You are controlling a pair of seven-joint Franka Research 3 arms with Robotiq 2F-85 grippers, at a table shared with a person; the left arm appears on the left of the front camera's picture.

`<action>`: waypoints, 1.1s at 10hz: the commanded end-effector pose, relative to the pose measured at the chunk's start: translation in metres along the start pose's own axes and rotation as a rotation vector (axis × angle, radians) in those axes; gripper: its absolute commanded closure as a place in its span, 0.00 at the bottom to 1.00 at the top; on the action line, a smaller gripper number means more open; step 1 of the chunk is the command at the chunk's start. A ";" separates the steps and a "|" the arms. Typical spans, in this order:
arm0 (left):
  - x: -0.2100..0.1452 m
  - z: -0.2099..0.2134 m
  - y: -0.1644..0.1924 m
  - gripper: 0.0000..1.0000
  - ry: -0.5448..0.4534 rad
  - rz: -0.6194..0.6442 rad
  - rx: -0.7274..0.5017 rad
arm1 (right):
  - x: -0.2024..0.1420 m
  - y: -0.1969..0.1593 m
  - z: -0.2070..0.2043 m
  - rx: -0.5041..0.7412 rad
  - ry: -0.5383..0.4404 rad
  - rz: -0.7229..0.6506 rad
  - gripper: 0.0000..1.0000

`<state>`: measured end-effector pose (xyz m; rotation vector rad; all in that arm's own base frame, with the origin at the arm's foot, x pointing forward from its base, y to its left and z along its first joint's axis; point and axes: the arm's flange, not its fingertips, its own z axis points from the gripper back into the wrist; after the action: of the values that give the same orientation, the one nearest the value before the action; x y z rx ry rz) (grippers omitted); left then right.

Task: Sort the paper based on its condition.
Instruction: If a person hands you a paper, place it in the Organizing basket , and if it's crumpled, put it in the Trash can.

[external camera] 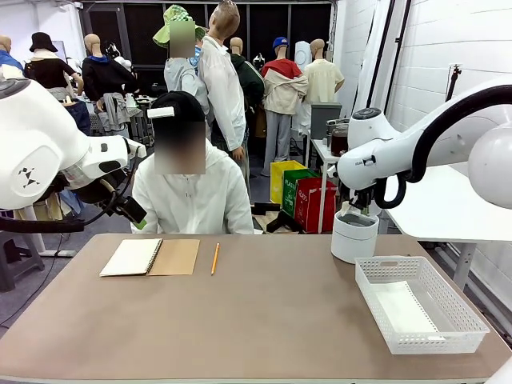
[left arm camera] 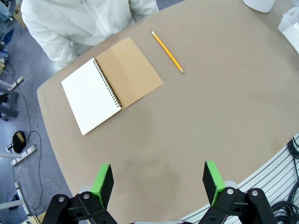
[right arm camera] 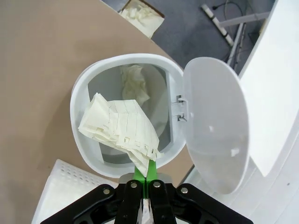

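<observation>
Paper, crumpled and slit along one edge, is hanging pinched in your right gripper directly over the open white bin, whose lid is swung aside; another crumpled wad is lying inside. Your left gripper is hovering with its jaws spread over bare table, near the notebook and pencil. A flat sheet is resting in the white basket.
</observation>
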<state>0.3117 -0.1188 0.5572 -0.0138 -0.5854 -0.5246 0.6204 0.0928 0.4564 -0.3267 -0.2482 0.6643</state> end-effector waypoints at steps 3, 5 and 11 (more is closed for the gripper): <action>0.000 0.000 0.001 0.00 -0.006 0.004 -0.005 | 0.014 0.000 -0.010 -0.055 0.039 -0.044 1.00; 0.000 0.000 0.001 0.00 -0.006 0.004 -0.005 | 0.018 -0.002 -0.013 -0.067 0.039 -0.060 1.00; 0.000 0.000 0.001 0.00 -0.006 0.004 -0.005 | 0.024 -0.001 -0.006 -0.041 0.079 -0.083 0.04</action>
<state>0.3117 -0.1188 0.5572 -0.0138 -0.5853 -0.5245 0.6365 0.1009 0.4478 -0.3537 -0.2084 0.5876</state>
